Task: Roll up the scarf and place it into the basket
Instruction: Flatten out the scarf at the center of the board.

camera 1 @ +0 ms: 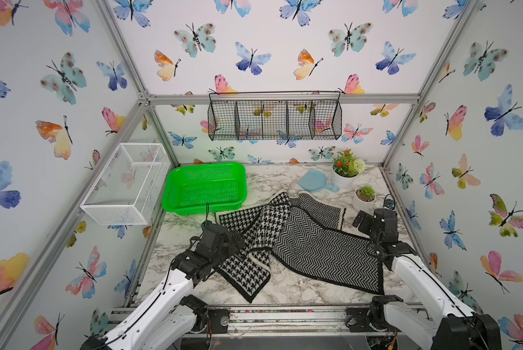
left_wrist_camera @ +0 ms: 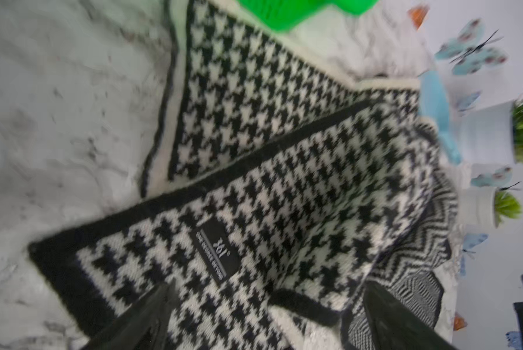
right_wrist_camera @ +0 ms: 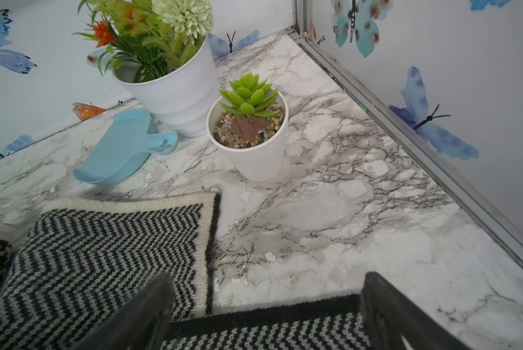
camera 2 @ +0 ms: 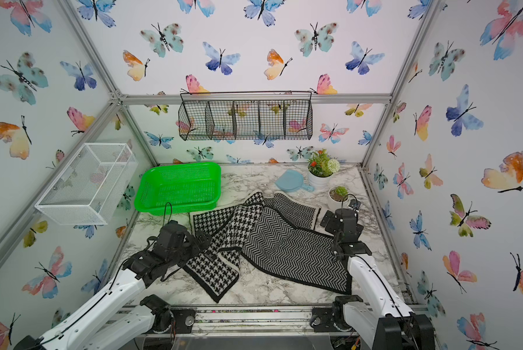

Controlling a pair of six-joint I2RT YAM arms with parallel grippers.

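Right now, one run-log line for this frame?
scarf: unrolled, rumpled, outside basket | basket: empty | left gripper: open, at houndstooth end | right gripper: open, at chevron edge | rolling: not started

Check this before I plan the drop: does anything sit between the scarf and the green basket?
Nothing visible does. The scarf lies spread beside the basket; the blue scoop, flower pot and succulent pot stand off that path.

surface: marble table (camera 1: 284, 286) below my arms | centre of a top view: scarf (camera 1: 314, 242) spread out, partly folded over itself | left of centre: green basket (camera 1: 204, 209), just beside the scarf | right of centre, higher: blue scoop (camera 1: 313, 180), large pot (camera 1: 342, 181), small pot (camera 1: 363, 200), near together
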